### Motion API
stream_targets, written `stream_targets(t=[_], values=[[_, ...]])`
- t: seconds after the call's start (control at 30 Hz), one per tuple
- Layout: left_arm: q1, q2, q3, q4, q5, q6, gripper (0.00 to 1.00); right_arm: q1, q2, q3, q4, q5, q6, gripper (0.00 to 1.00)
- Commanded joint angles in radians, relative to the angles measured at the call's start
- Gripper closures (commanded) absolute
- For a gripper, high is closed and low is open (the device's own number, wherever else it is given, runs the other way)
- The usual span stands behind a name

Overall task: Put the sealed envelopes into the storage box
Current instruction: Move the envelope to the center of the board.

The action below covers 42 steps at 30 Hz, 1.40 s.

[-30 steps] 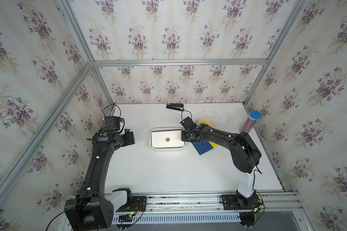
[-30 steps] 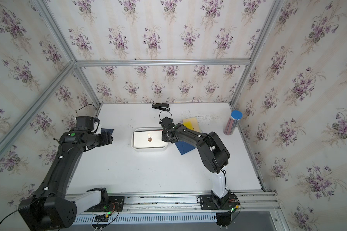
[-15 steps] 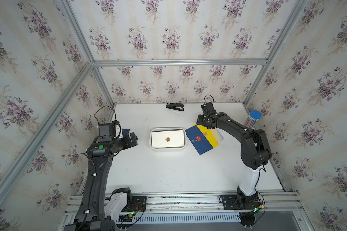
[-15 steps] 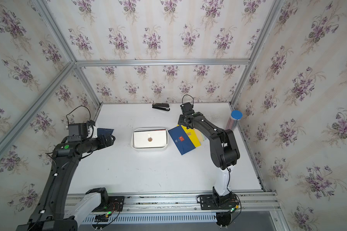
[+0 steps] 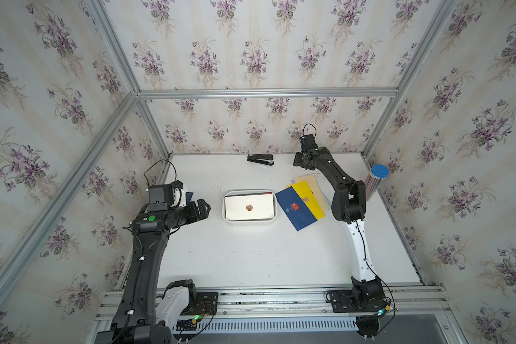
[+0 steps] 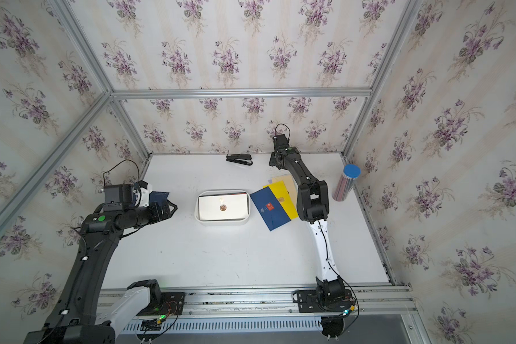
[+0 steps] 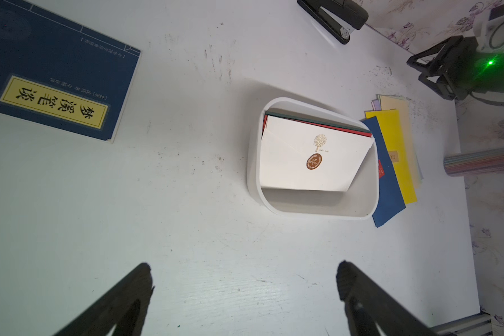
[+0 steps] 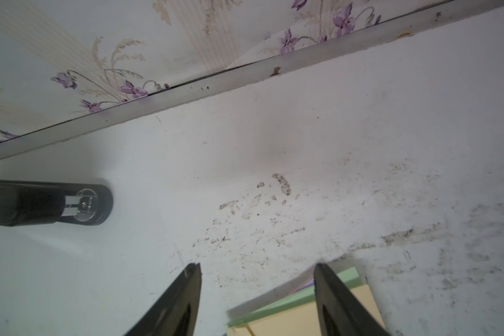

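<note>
Cream envelope (image 7: 288, 171) with brown seal (image 7: 314, 161) tops red, perhaps green ones in the white storage box (image 7: 253, 163); left gripper (image 7: 243, 279) and right gripper (image 8: 258, 279) gape empty.

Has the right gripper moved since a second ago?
Yes. The right gripper has drawn away from the storage box toward the rear wall and is now near the stapler, with nothing between its fingers.

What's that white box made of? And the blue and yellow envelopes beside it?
The storage box looks like smooth white plastic: moulded rounded corners, soft sheen. The navy envelope and yellow envelope look like matte paper: thin, flat, sharp-cornered sheets.
</note>
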Motion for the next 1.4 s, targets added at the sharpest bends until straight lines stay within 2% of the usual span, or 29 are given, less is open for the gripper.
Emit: stream_targets(t=[0.0, 0.33, 0.47, 0.53, 0.7, 0.93, 1.17, 1.37], values=[[0.000, 0.001, 0.000, 0.023, 0.021, 0.011, 0.00, -0.008, 0.054, 0.061, -0.088, 0.000, -0.015, 0.34], [0.000, 0.019, 0.004, 0.028, 0.035, 0.018, 0.00, -0.010, 0.100, 0.059, -0.170, -0.036, -0.012, 0.37], [0.000, 0.027, 0.006, 0.023, 0.039, 0.018, 0.00, -0.004, 0.074, -0.009, -0.188, -0.059, -0.015, 0.39], [0.000, 0.027, 0.005, 0.023, 0.042, 0.019, 0.00, 0.003, 0.028, -0.101, -0.165, -0.058, -0.015, 0.39], [0.000, 0.023, 0.000, 0.023, 0.054, 0.019, 0.00, 0.026, -0.241, -0.536, 0.051, -0.096, 0.027, 0.39], [-0.001, 0.018, -0.004, 0.028, 0.101, 0.026, 0.00, 0.071, -0.503, -1.000, 0.247, -0.160, 0.067, 0.40], [-0.020, 0.000, -0.023, 0.015, 0.264, 0.050, 0.00, 0.140, -0.692, -1.297, 0.347, -0.194, 0.093, 0.41], [-0.074, -0.110, -0.057, -0.019, 0.376, 0.007, 0.00, 0.174, -0.831, -1.460, 0.386, -0.183, 0.109, 0.41]])
